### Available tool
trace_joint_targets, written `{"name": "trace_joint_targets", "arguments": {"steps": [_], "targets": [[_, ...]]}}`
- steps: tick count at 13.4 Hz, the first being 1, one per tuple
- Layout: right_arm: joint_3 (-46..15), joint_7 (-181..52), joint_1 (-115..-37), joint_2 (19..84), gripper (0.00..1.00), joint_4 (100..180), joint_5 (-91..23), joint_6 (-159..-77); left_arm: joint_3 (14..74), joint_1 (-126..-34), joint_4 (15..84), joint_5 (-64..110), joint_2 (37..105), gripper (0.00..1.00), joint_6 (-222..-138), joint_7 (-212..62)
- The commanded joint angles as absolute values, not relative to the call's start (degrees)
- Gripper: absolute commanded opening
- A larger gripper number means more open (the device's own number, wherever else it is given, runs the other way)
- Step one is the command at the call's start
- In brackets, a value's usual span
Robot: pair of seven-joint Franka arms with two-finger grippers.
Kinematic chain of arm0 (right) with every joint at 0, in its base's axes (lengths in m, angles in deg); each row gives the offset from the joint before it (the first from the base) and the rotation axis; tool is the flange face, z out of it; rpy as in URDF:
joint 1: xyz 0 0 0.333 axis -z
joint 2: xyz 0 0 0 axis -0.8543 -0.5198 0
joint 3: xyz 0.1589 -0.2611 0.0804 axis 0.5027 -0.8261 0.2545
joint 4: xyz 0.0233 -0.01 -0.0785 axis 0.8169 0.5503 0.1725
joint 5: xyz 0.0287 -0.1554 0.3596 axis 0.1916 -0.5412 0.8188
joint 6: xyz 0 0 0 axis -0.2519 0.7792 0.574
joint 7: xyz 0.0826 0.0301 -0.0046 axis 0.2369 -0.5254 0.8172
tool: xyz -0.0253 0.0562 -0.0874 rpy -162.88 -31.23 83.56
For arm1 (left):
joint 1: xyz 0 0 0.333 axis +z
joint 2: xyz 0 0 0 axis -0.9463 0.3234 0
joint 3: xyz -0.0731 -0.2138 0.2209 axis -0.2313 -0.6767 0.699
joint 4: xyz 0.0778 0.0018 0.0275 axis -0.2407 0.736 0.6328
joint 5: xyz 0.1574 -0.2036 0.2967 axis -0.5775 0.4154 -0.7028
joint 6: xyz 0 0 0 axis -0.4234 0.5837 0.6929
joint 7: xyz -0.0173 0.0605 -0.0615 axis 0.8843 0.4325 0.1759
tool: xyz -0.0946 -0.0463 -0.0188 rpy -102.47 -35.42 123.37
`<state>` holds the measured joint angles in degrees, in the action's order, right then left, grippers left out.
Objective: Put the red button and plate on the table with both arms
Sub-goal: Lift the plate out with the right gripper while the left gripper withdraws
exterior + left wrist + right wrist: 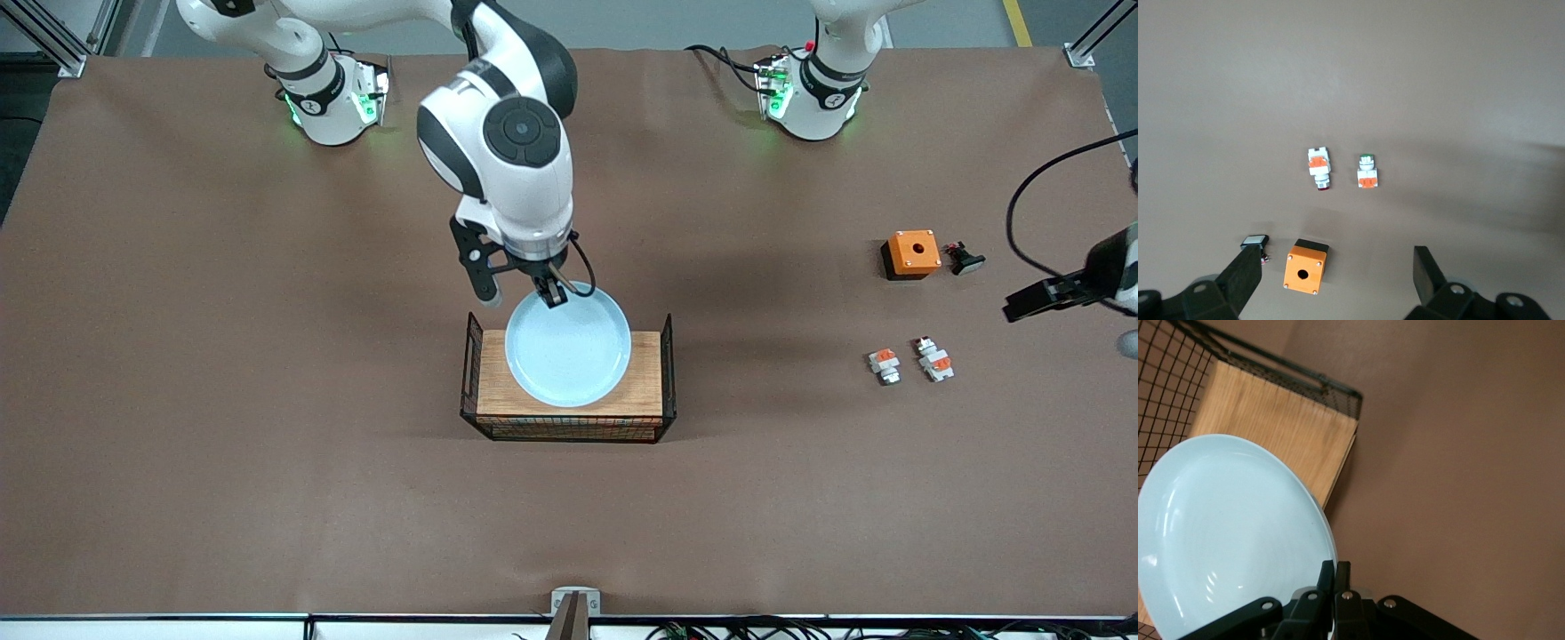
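A: Front view first. The right gripper is pinched shut on the rim of the round pale blue shallow plate, gripping it at twelve o'clock.

B: And the plate is over the small wooden-topped black wire rack, mid-table. I can't tell whether it rests there or is lifted.

A: At three o'clock from the rack, toward the left arm's end, the red button lies on the brown matte table. It's a tiny white-grey block with an orange-red square.

B: A shorter white-orange block is just beside it, and an orange box with a hole sits at twelve o'clock from the pair. The left gripper hangs high over the table there.

A: Left wrist view now: jaws spread wide, nothing between them. The red button's dark tip points toward the orange box.

B: Right wrist view: black fingers clamped tight on the plate's rim, which overhangs the rack's wooden top
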<state>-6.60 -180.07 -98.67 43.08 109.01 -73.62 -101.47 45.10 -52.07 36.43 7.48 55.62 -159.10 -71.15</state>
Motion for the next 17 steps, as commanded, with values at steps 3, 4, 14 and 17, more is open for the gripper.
{"name": "trace_joint_targets", "arguments": {"steps": [3,4,14,17], "targets": [[-6.84,-168.32,-97.53,53.43,0.0,109.63,-71.39,-88.83,44.66,-51.71,30.93,7.06,55.67,1.0,-156.74,-71.58],[-6.94,-163.84,-96.39,55.81,0.0,109.98,-71.3,-86.18,44.66,-51.79,29.87,7.14,55.58,1.0,-155.17,-71.66],[-7.2,-95.75,-68.64,65.24,0.0,114.63,-70.86,-76.65,54.4,-65.66,36.95,8.2,42.51,1.0,-148.29,-72.28],[-7.2,-78.94,-60.02,65.15,0.0,122.52,-71.04,-86.39,54.41,-66.21,38.83,9.16,41.17,1.0,-148.74,-72.63]]}}
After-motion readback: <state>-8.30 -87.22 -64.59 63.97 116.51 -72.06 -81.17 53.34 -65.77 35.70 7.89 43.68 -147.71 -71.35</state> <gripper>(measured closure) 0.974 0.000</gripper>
